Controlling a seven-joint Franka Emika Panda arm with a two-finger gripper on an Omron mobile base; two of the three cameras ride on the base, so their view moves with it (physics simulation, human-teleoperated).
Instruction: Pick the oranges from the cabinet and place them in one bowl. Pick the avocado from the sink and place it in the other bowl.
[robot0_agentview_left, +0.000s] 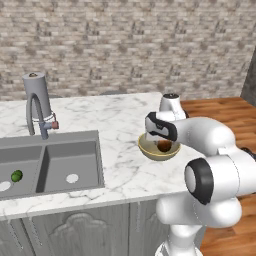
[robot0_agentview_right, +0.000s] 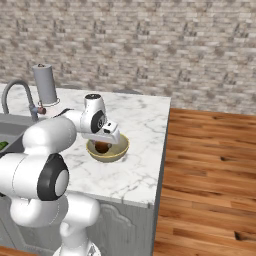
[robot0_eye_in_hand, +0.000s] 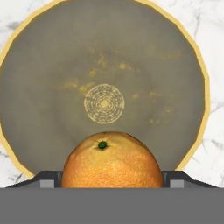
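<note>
While the arm is reaching out over the marble counter (robot0_agentview_left: 115, 120), the gripper (robot0_eye_in_hand: 112, 177) is hanging directly above the pale yellow-beige bowl (robot0_agentview_left: 150, 151), pointing down into it. Its jaws are standing moderately wide, clamping an orange (robot0_eye_in_hand: 112, 162) between the two dark fingertips (robot0_eye_in_hand: 48, 178); stem end of the fruit is facing the camera. Orange is sitting over the near side of the bowl's interior, off to one side of the ringed mark at the bowl's centre. Whether it is touching the bowl floor, cannot tell. Avocado (robot0_agentview_left: 16, 175) is lying in the left basin of the sink (robot0_agentview_left: 60, 165), well apart from the bowl. Faucet (robot0_agentview_left: 36, 107) is standing behind the sink.
</note>
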